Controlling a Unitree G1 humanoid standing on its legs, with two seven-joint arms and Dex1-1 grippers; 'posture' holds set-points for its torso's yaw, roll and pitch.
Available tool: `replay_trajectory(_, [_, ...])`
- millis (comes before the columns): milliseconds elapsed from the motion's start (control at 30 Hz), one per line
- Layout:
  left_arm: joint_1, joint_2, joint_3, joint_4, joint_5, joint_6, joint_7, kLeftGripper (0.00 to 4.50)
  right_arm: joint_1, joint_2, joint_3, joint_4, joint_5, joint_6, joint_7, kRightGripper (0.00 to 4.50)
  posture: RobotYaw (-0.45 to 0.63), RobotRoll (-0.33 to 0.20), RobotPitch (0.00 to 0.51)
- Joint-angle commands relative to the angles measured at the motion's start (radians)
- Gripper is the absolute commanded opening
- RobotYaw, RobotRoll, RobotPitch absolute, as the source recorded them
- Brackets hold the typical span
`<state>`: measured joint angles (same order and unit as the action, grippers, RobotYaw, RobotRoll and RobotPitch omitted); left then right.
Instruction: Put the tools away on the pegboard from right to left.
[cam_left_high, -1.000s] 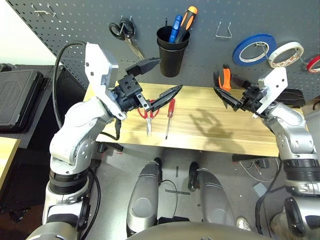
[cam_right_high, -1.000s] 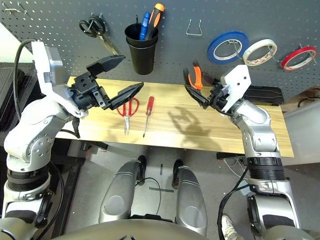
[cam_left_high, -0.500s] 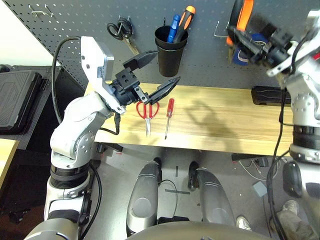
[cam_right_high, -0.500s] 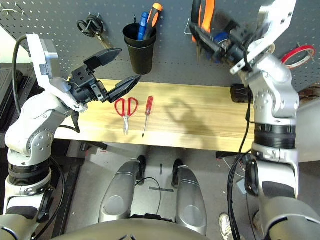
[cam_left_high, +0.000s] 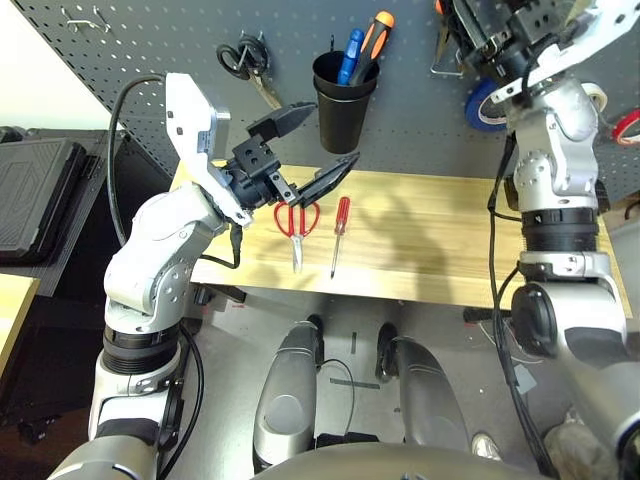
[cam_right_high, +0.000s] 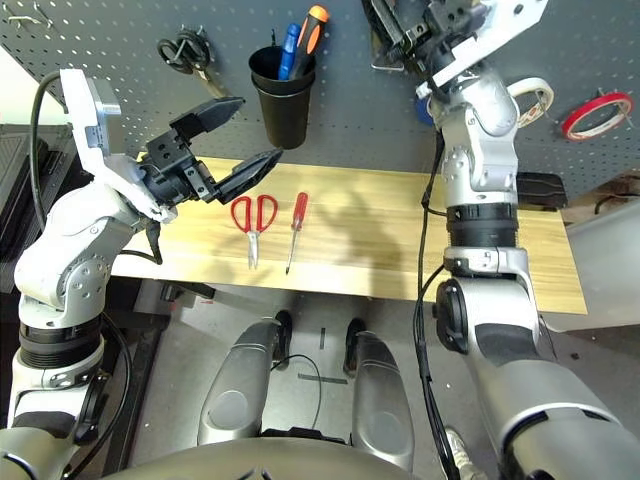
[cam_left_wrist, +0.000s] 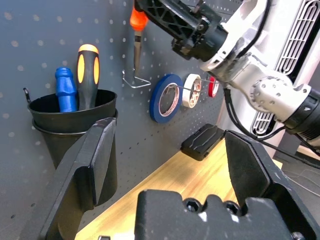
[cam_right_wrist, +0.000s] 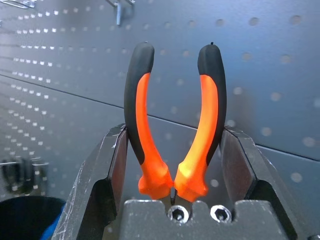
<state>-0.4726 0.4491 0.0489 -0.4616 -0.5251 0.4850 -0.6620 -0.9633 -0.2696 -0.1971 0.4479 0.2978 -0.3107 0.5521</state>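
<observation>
Pliers (cam_right_wrist: 144, 110) have gone up from near the surface's back edge to the wire hook (cam_left_wrist: 142, 86) on the pegboard (cam_right_high: 350, 120). The right end effector (cam_right_wrist: 176, 133) has them pinched around both handles, nose down; in the left wrist view the nose runs down to the hook. I'd say hanging them is the step in hand, and a slow drop and release should come next. The red tape ring (cam_right_high: 597, 115) already hangs farther right, so the order looks right. Over the left part of the surface (cam_right_high: 350, 240), the left end effector (cam_right_high: 259, 129) stands wide and empty. Beyond it, the red scissors (cam_right_high: 254, 212) and slim screwdriver (cam_right_high: 300, 208) lie between the back and front edges, still to put away. The surface's middle is open, but the right arm is close to the blue tape (cam_left_wrist: 166, 97) and could knock it when backing off.
</observation>
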Motion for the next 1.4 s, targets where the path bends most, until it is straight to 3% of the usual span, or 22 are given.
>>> replay_trajectory(33, [0.005, 0.005, -0.003, -0.022, -0.012, -0.001, 0.004, 4.5, -0.014, -0.002, -0.001, 0.035, -0.022, -0.052, -0.026, 3.04, 0.22, 0.0, 0.266])
replay_trajectory(700, [-0.008, 0.007, -0.01, -0.007, 0.001, 0.0, 0.009, 4.5, 0.024, 0.035, 0.015, 0.228, -0.082, -0.074, -0.124, 3.04, 0.23, 0.0, 0.276])
replay_trajectory(833, [-0.008, 0.008, -0.013, -0.003, 0.005, -0.002, 0.012, 4.5, 0.029, 0.022, 0.008, 0.259, -0.112, -0.187, -0.15, 4.36, 0.23, 0.0, 0.275])
replay_trajectory(967, [-0.005, 0.008, -0.015, -0.001, 0.009, -0.005, 0.015, 4.5, 0.052, 0.004, 0.0, 0.255, -0.112, -0.286, -0.141, 4.47, 0.23, 0.0, 0.274])
replay_trajectory(1167, [-0.003, 0.005, -0.023, 0.01, 0.026, -0.01, 0.02, 4.5, 0.151, -0.027, 0.003, 0.17, -0.086, -0.341, -0.1, 4.47, 0.23, 0.0, 0.273])
replay_trajectory(1400, [0.004, -0.002, -0.034, 0.058, 0.065, -0.036, 0.032, 4.5, 0.365, -0.086, 0.024, -0.003, -0.039, -0.312, 0.002, 4.47, 0.22, 0.0, 0.272])
